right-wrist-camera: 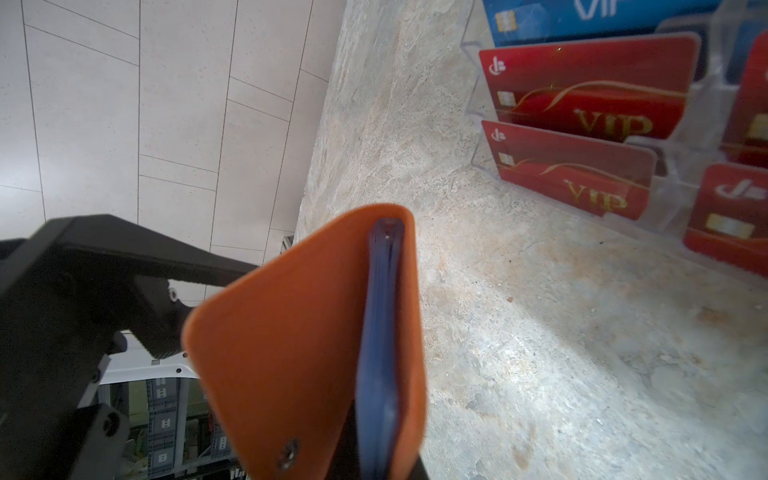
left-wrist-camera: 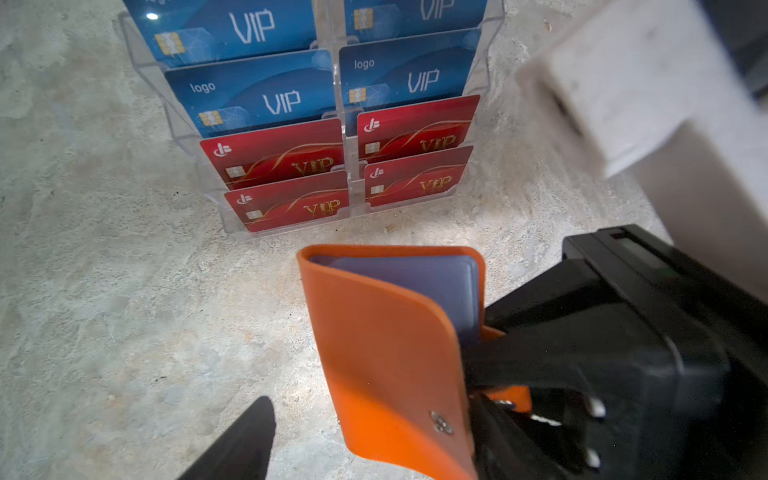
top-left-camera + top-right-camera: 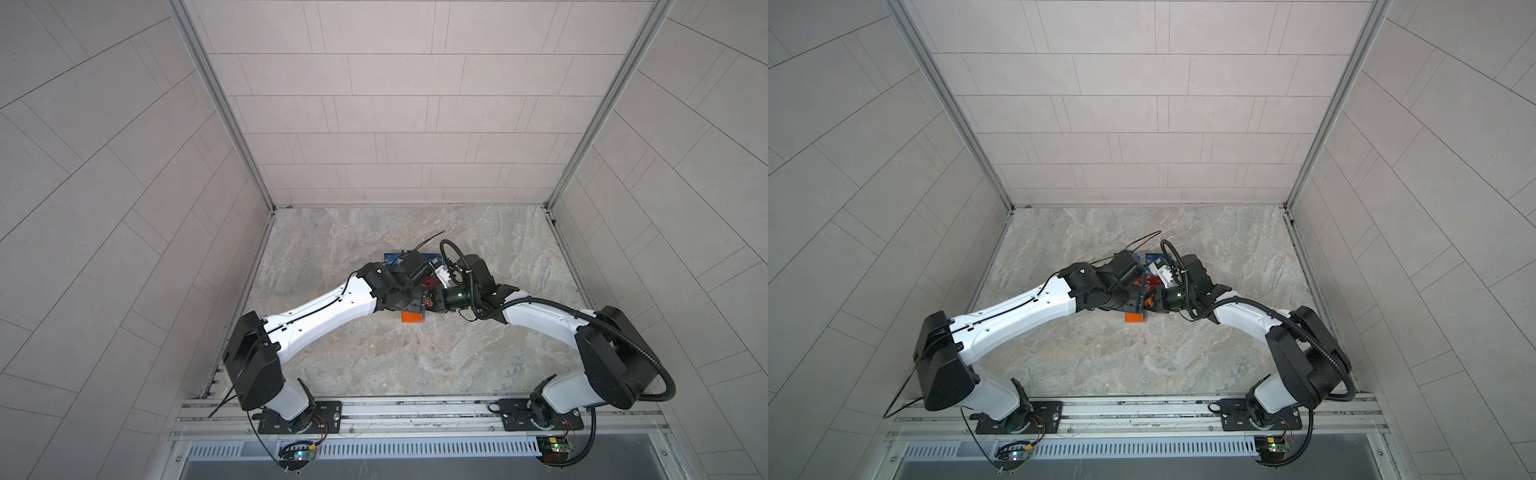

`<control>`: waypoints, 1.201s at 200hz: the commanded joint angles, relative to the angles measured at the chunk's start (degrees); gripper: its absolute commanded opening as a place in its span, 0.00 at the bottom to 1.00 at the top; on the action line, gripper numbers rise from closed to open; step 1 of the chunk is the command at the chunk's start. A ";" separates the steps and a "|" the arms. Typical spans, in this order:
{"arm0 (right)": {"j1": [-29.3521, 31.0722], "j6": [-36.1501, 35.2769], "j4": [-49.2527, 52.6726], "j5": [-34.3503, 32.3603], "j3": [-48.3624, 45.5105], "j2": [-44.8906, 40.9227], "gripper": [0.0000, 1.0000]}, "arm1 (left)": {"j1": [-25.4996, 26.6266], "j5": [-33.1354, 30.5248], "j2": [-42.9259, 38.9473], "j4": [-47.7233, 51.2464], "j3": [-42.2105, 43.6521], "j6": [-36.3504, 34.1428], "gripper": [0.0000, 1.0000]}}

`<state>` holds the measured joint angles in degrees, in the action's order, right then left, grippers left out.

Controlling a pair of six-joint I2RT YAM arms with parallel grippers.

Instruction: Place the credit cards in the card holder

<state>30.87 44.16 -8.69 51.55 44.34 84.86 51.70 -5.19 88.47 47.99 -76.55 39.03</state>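
Left wrist view: R claw (image 2: 478, 374) pinched on holder (image 2: 386, 353), L claw (image 1: 199, 291) spread.
R claw grips holder's open edge by the snap tab. Front cover curls away, sleeves showing inside. L claw's visible finger (image 2: 245, 436) is clear of holder, w/ bare worktop (image 2: 124, 291) between. Holder is near the clear stand (image 2: 232, 226), not touching it. Cards (image 2: 274, 153) sit in stand's tiers: blue upper, red lower.
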 commanded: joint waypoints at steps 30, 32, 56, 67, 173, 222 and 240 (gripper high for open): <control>0.13 -0.83 0.50 0.26 1.51 1.30 0.00 | -2.76 -1.69 -5.22 6.84 3.05 -1.03 0.60; 0.12 -0.83 0.51 0.25 1.53 1.39 0.00 | -2.99 -1.43 -5.36 6.85 3.11 -1.12 0.59; 0.15 -1.12 1.06 0.39 1.82 2.06 0.00 | -4.50 2.59 -7.09 6.32 4.32 -2.24 0.53; 0.15 -1.44 1.77 0.39 2.09 2.23 0.00 | -5.13 5.62 -7.38 5.10 5.09 -2.78 0.51; 0.22 -2.56 2.26 -0.18 0.43 3.01 0.00 | -12.86 24.12 -10.37 -6.01 16.50 -3.95 0.00; 0.09 -5.80 8.51 -2.72 -0.40 4.72 0.27 | -15.11 29.55 -12.87 -11.24 24.03 -2.41 0.00; -0.16 -7.37 11.94 -4.52 -0.44 3.73 0.37 | -15.66 32.33 -12.18 -13.01 25.94 -2.31 0.00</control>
<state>31.00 39.79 -1.76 49.71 44.29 89.43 36.86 22.63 76.44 37.87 -52.71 36.40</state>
